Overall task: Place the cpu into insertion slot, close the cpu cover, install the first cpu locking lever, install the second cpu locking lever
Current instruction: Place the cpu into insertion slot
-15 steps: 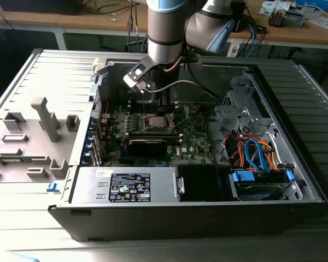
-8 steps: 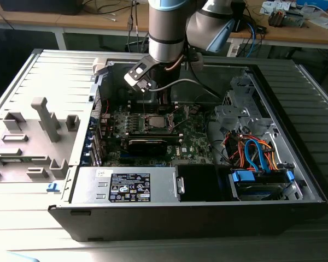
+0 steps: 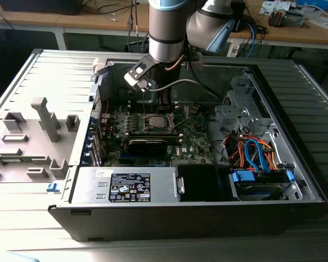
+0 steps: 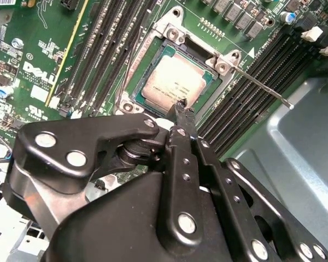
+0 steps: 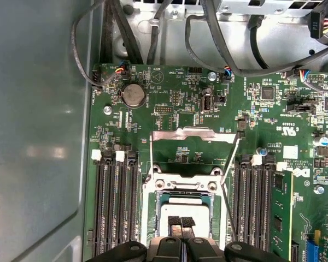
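In the second wrist view the black links of the gripper [image 4: 181,109] lie closest to the lens. Its two fingers are pressed together with nothing between them. Just beneath the tips lies the cpu [image 4: 172,83], flat inside the insertion slot [image 4: 165,27], silvery top up. It looks seated, so I judge that the tips stand low over its near edge to touch or press it, not to carry it. One locking lever [image 4: 259,86] sticks out free to the side of the tips, not hooked down.

In the first wrist view the cpu cover [image 5: 194,135] is swung open beyond the fingertips, away from the slot, and this leaves the chip reachable from above. Thin lever rods [image 5: 232,159] run along both sides of the cover and are also unhooked.

In the exterior view the arm reaches straight down into the open computer case [image 3: 153,218]. The gripper hangs just above the slot on the green motherboard [image 3: 194,139].
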